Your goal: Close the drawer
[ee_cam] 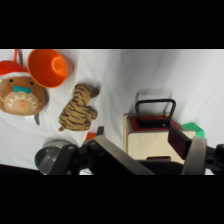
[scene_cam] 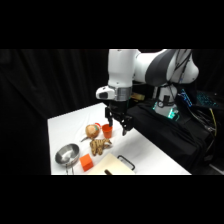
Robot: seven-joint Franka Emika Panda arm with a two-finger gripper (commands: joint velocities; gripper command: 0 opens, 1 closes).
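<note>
The drawer [ee_cam: 150, 142] is a light-wood box with a black wire loop handle [ee_cam: 156, 110] on its front. In the wrist view it lies right under my gripper [ee_cam: 157, 150], between the two spread fingers. A dark red strip shows just behind the handle. In the side view the drawer [scene_cam: 116, 165] sits at the table's front edge, partly cut off, with its handle [scene_cam: 126, 162] toward the right. My gripper [scene_cam: 117, 129] hangs open above the table, behind the drawer, and holds nothing. How far the drawer stands out of its case I cannot tell.
An orange cup [scene_cam: 107, 131], a round-faced plush toy [scene_cam: 91, 131] and a striped tiger plush [scene_cam: 100, 146] lie left of the gripper. A metal bowl [scene_cam: 67, 154] and a small orange block [scene_cam: 86, 162] sit near the front left. A black cloth-covered stand flanks the table's right side.
</note>
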